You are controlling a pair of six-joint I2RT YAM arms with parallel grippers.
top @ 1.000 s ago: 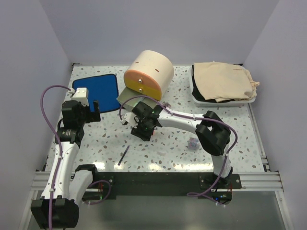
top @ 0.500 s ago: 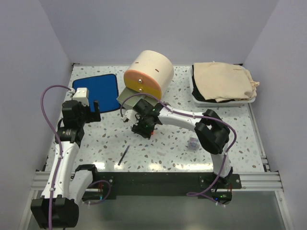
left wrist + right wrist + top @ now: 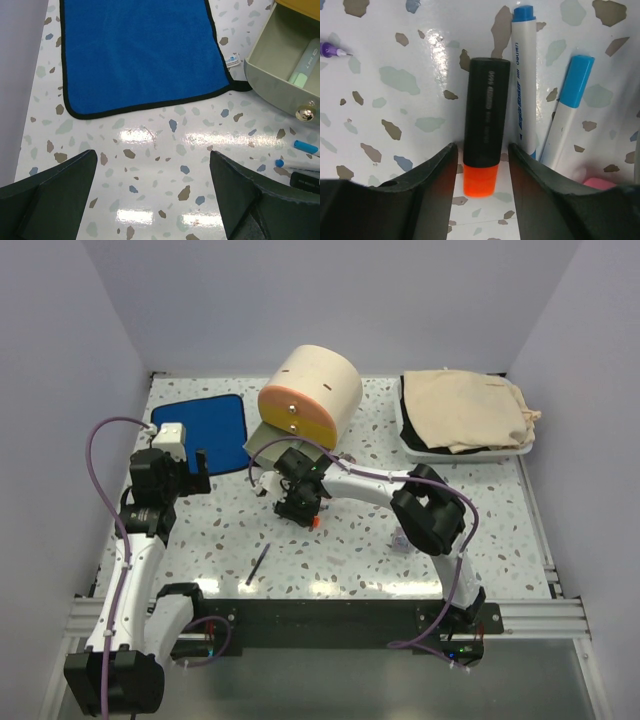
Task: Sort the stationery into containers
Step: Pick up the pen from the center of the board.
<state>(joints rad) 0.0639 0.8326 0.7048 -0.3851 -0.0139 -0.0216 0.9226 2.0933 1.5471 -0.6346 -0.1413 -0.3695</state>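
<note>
**Black-and-orange highlighter** (image 3: 485, 120): one, flat on the tabletop (image 3: 340, 560) at 6 o'clock of the wooden cabinet (image 3: 320, 380). The right fingers (image 3: 420, 200) stand apart, one on each side of its orange end. We judge this a set-up to pinch it, with the grip not yet closed.

**Blue-capped pens** (image 3: 525, 75): two, at the highlighter's 3 o'clock in the wrist view.

**Thin black pen** (image 3: 258, 565): one, at the highlighter's 7 o'clock from above.

**Grey drawer** (image 3: 270, 95): one, pulled out to receive items, and we see one pale-green marker (image 3: 304, 62) in it.

**Left fingers** (image 3: 50, 195): spread wide and empty, hovering near the blue cloth (image 3: 140, 50).
</note>
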